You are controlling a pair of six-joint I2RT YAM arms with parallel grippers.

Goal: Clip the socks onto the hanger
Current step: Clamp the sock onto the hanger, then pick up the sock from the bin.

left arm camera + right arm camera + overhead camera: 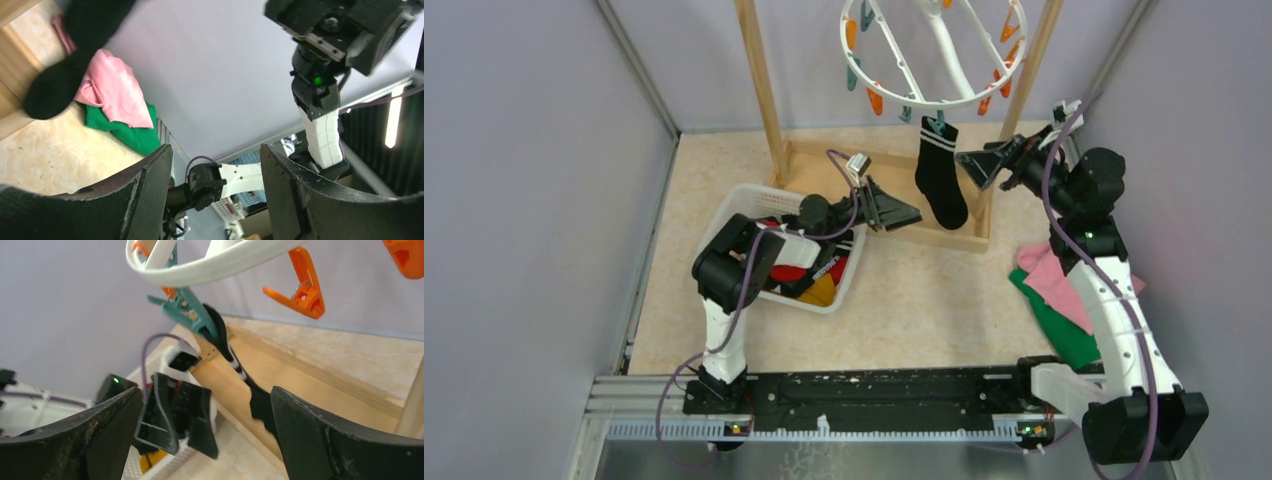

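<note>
One black, white-striped fabric sock (939, 175) hangs at upper centre from a teal plastic peg (936, 124) on the white round plastic hanger (946, 48). Its long axis is near vertical, cuff up, toe down-right. The left gripper (902, 218) and right gripper (969, 170) flank it closely, jaws spread and empty. A wooden frame rail (969, 240) lies close below. The right wrist view and the top external view show the peg biting the cuff. The left wrist view shows the toe above a pink cloth (112, 87) and a green cloth (127, 131).

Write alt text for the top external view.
A black striped sock hangs from a teal peg on the white hanger, the open left pincer and open right pincer flanking it. More socks lie in the white basket.
</note>
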